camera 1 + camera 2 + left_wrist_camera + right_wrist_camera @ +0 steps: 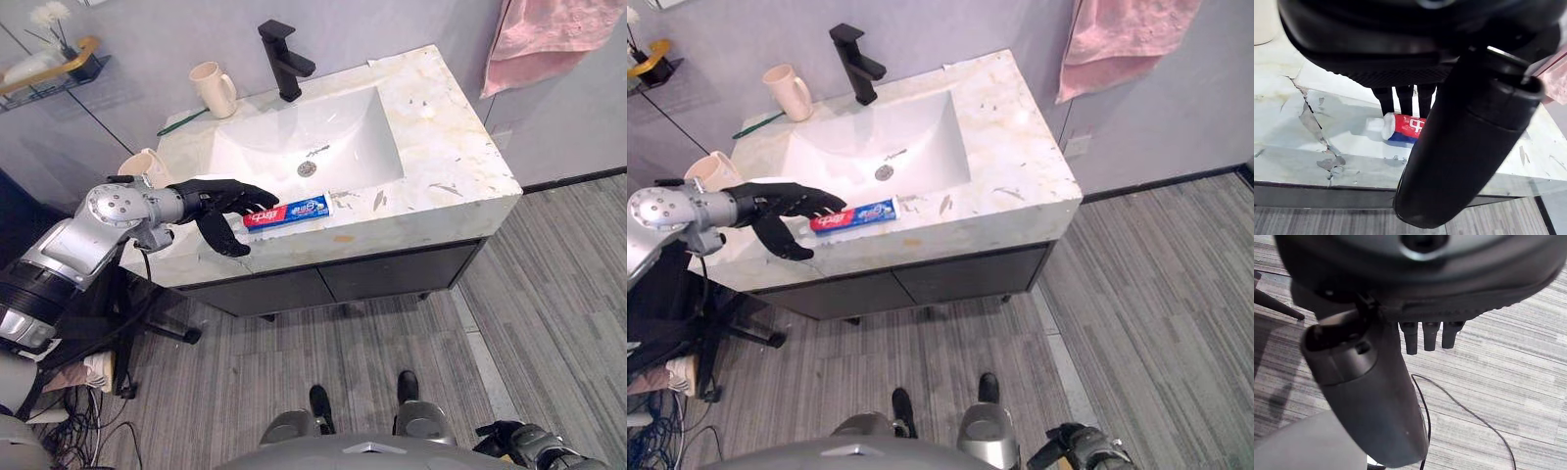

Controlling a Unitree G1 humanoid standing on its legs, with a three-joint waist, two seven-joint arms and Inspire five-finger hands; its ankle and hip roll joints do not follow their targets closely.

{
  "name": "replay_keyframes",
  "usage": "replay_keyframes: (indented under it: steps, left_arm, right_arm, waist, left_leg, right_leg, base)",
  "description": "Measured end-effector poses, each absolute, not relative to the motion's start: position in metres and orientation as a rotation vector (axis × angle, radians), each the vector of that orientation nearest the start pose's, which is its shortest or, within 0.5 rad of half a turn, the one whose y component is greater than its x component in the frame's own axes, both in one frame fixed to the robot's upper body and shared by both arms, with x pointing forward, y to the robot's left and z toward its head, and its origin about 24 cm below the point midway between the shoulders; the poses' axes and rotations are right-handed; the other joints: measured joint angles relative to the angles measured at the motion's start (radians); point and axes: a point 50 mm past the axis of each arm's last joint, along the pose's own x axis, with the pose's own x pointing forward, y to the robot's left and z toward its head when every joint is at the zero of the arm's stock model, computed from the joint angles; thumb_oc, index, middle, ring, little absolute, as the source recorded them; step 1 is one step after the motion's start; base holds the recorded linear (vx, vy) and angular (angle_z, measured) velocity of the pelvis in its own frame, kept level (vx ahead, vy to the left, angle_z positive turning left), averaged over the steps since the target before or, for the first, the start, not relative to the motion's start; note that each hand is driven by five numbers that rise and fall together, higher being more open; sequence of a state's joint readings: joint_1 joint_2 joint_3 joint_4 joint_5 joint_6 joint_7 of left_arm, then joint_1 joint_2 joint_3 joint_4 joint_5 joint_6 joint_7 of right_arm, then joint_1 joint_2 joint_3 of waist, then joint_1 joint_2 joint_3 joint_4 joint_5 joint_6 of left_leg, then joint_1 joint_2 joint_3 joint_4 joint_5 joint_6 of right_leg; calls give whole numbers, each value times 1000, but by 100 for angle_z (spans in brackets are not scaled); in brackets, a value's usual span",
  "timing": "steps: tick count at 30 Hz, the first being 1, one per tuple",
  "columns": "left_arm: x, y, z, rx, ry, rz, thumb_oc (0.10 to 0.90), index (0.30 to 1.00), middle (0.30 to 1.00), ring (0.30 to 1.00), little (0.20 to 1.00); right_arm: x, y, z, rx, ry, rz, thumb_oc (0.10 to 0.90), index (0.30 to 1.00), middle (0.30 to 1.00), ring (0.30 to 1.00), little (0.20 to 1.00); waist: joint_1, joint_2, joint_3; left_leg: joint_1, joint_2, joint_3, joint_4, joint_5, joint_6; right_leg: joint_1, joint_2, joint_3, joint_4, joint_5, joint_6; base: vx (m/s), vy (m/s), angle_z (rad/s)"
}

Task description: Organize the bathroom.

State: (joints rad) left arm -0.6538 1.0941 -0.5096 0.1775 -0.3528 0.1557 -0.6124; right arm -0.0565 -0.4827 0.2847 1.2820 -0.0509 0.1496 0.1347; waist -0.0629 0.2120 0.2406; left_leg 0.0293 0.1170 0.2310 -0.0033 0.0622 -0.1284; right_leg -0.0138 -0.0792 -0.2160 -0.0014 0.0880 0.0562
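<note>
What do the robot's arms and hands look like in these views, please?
The left arm is silver-grey metal with a round, bolted wrist joint and a black band lower down. The left hand is matte black, with slim fingers and a thick thumb. The right hand is equally dark.

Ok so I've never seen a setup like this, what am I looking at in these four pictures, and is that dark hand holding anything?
A humanoid robot stands before a bathroom vanity. The two wide pictures come from cameras in its head, looking down; the two close ones sit on its wrists. On the marble countertop around the sink lie a toothpaste tube, a cream mug beside the black faucet, a green toothbrush, and another cup. A pink towel hangs on the wall. The left hand reaches over the tube's end, fingers open, holding nothing yet. The right hand hangs low over the floor, open.
</note>
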Motion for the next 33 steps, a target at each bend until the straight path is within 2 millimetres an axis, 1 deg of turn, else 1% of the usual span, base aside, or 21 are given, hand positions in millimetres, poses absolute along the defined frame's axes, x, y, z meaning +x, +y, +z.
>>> replay_keyframes:
  steps: [1, 4, 7, 9, 10, 12, 15, 18, 20, 21, 22, 23, 28, 31, 32, 33]
  left_arm:
    - [321, 241, 175, 850, 219, -688, 800, 900, 900, 900, 900]
    - [321, 239, 178, 853, 198, -681, 800, 900, 900, 900, 900]
    - [321, 239, 180, 855, 181, -654, 800, 900, 900, 900, 900]
    - [321, 239, 181, 855, 177, -650, 800, 900, 900, 900, 900]
    - [322, 241, 185, 852, 161, -634, 800, 900, 900, 900, 900]
    - [322, 243, 190, 849, 140, -611, 800, 900, 900, 900, 900]
    - [323, 245, 197, 846, 108, -575, 800, 900, 900, 900, 900]
    - [324, 246, 201, 846, 92, -559, 800, 900, 900, 900, 900]
    - [324, 246, 205, 849, 74, -548, 800, 900, 900, 900, 900]
    - [324, 245, 206, 851, 65, -543, 800, 900, 900, 900, 900]
    - [324, 245, 209, 850, 53, -536, 800, 900, 900, 900, 900]
    - [324, 245, 211, 850, 47, -535, 800, 900, 900, 900, 900]
    - [323, 246, 211, 851, 51, -533, 800, 900, 900, 900, 900]
    - [323, 246, 210, 849, 55, -536, 800, 900, 900, 900, 900]
    - [323, 246, 209, 849, 55, -538, 778, 867, 867, 867, 867]
    - [323, 246, 209, 849, 56, -540, 664, 695, 695, 695, 695]
  right_arm:
    - [83, -320, -134, -555, 1446, 17, 800, 900, 900, 900, 900]
    - [81, -325, -132, -551, 1449, 2, 800, 900, 900, 900, 900]
    - [84, -328, -129, -548, 1437, -12, 800, 900, 900, 900, 900]
    - [85, -329, -129, -550, 1431, -13, 800, 900, 900, 900, 900]
    - [90, -329, -127, -556, 1407, -12, 800, 900, 900, 900, 900]
    - [97, -329, -126, -563, 1383, -15, 800, 900, 900, 900, 900]
    - [107, -327, -124, -558, 1346, -15, 800, 900, 900, 900, 900]
    - [113, -326, -122, -536, 1320, -29, 800, 900, 900, 900, 900]
    - [115, -326, -122, -539, 1313, -32, 800, 900, 900, 900, 900]
    - [115, -326, -122, -539, 1315, -33, 800, 900, 900, 900, 900]
    - [115, -326, -122, -539, 1315, -32, 800, 900, 900, 900, 900]
    - [113, -326, -122, -537, 1322, -32, 800, 900, 900, 900, 900]
    - [111, -326, -123, -530, 1325, -39, 800, 900, 900, 900, 900]
    - [111, -326, -123, -510, 1322, -51, 800, 900, 900, 900, 900]
    - [111, -326, -123, -510, 1323, -50, 800, 900, 900, 900, 900]
    - [111, -326, -123, -510, 1322, -50, 800, 900, 900, 900, 900]
  waist:
    - [2, 2, 4]
    - [4, 3, 10]
    - [4, 7, 12]
    - [5, 8, 12]
    - [5, 9, 19]
    - [5, 5, 36]
    - [6, -5, 45]
    - [6, -18, 58]
    - [5, -22, 72]
    - [6, -22, 72]
    - [6, -23, 73]
    - [6, -26, 77]
    - [7, -26, 77]
    - [6, -25, 77]
    - [6, -25, 77]
    - [7, -25, 77]
  left_leg:
    - [-7, 0, 2, 0, -10, 0]
    - [-21, 0, 6, 2, -11, 3]
    - [-25, 0, 6, 1, 2, 19]
    - [-28, 1, 6, 1, 5, 22]
    - [-39, 1, 5, 5, 16, 22]
    - [-56, -1, 6, 19, 25, 27]
    - [-86, -3, 8, 31, 36, 20]
    - [-93, -2, 9, 34, 46, 14]
    - [-95, -3, 11, 35, 44, 14]
    - [-100, 0, 12, 35, 29, 10]
    - [-112, 1, 14, 37, 6, 26]
    - [-114, 2, 24, 37, -1, 26]
    - [-113, 15, 49, 46, 0, 22]
    - [-112, 16, 50, 65, 5, 18]
    - [-112, 16, 52, 70, 7, 20]
    - [-112, 15, 52, 72, 12, 26]
  right_leg:
    - [-11, -1, 0, 12, -1, -2]
    - [-33, -5, 1, 31, -5, -6]
    - [-52, -6, 1, 56, -18, -10]
    - [-56, -6, 1, 61, -21, -10]
    - [-80, -10, 1, 90, -38, -11]
    - [-104, -16, 1, 121, -52, -12]
    - [-145, -26, 2, 161, -67, -17]
    - [-157, -29, 2, 175, -70, -21]
    - [-165, -32, 2, 193, -74, -21]
    - [-174, -31, 1, 200, -74, -21]
    - [-189, -32, 2, 217, -78, -19]
    - [-195, -37, 1, 228, -80, -20]
    - [-194, -34, -1, 229, -84, -25]
    - [-193, -37, 1, 246, -97, -24]
    - [-194, -39, 1, 252, -102, -24]
    - [-195, -40, 1, 256, -105, -24]
  base:
    - [-65, 4, 1]
    - [-68, 0, 0]
    - [-53, -15, 1]
    - [-31, -11, 1]
    - [-61, -25, 3]
    - [-84, -36, 3]
    - [-70, -32, 3]
    - [-62, -20, 1]
    - [-18, -12, 1]
    - [0, 0, 0]
    - [-12, -23, 5]
    - [-9, -17, 5]
    - [0, -3, 0]
    - [4, -1, -2]
    - [0, 0, 0]
    - [0, 0, 0]
